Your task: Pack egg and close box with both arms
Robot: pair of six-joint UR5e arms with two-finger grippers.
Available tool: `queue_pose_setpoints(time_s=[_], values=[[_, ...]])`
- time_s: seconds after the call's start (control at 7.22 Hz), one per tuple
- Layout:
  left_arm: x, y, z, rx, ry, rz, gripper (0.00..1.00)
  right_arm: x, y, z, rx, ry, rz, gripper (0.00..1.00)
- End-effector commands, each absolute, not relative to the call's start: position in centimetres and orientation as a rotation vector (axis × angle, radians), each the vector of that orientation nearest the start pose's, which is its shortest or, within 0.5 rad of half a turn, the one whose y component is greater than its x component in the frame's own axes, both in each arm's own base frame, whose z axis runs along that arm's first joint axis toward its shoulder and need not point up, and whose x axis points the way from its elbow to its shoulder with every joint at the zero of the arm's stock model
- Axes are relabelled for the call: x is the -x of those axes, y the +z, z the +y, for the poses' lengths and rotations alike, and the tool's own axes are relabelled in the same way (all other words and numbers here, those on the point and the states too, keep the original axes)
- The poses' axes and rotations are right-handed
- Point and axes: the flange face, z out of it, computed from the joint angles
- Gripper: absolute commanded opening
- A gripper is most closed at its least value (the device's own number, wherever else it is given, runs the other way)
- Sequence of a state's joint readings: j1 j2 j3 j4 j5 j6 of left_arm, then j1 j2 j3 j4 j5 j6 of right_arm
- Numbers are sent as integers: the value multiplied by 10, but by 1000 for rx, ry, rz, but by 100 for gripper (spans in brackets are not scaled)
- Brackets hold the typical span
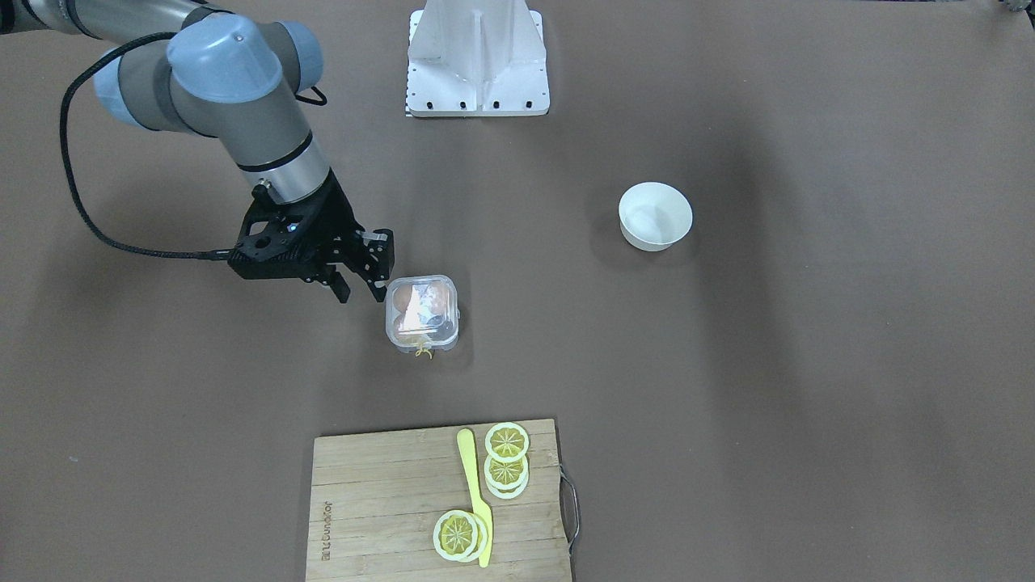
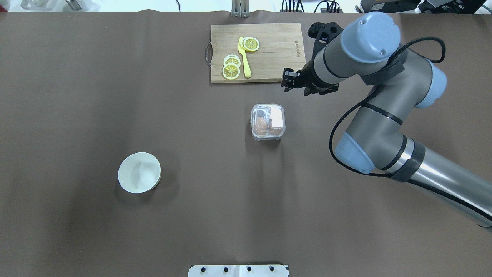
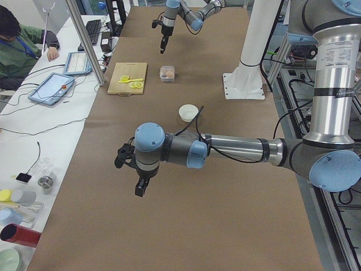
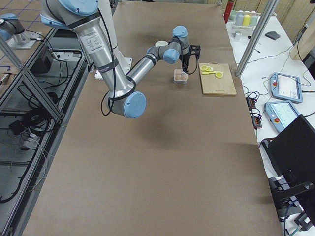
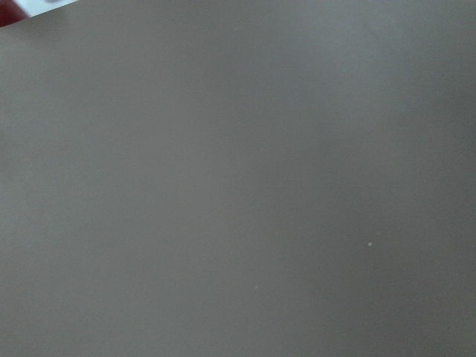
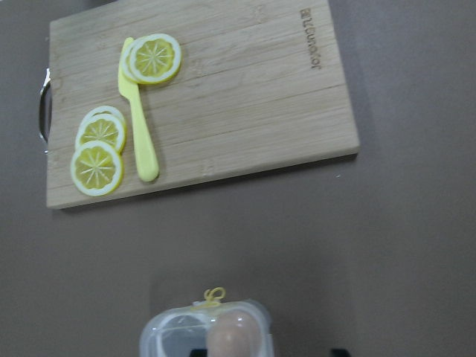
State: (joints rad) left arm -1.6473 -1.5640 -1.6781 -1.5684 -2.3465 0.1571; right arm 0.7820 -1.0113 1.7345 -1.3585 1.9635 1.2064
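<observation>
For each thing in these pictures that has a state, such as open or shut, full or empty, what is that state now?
box: lid down; whether it is latched cannot be told.
egg: inside the box, under the lid.
bowl: upright, empty.
right pincer: open, holding nothing.
left pincer: seen only from the side; open or shut cannot be told.
knife: lying flat on the cutting board.

Seen from behind the robot: egg (image 2: 262, 124) inside the box (image 2: 269, 109); cutting board (image 2: 276, 46) at the box's twelve o'clock, bowl (image 2: 139, 172) at eight.
</observation>
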Motion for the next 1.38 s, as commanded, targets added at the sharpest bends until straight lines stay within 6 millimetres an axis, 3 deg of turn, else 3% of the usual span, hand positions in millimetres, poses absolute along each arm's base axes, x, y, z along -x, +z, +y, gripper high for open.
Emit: queue_pose_setpoints(time_s=[0.0,0.14,0.28,0.42,0.55,0.69,0.83,1.11,1.25], values=[[113,589,-461,-44,38,766,98,326,290,-556,-183,61,-945,100],[113,601,-425,-100,59,741,98,282,337,-562,-173,0,-923,100],[111,600,-423,-144,78,737,98,231,391,-562,-177,-39,-886,100],[111,595,-428,-146,74,737,98,168,447,-555,-185,-80,-852,100],[111,601,-428,-133,65,739,98,108,503,-537,-187,-128,-821,100],[111,603,-429,-124,54,733,98,63,551,-509,-178,-145,-788,100],[107,600,-433,-103,1,733,98,34,600,-472,-141,-159,-758,100],[106,613,-432,-84,-12,749,98,-29,671,-408,-70,-81,-720,100],[106,609,-436,-88,-7,745,98,-56,682,-395,-77,-26,-693,100]])
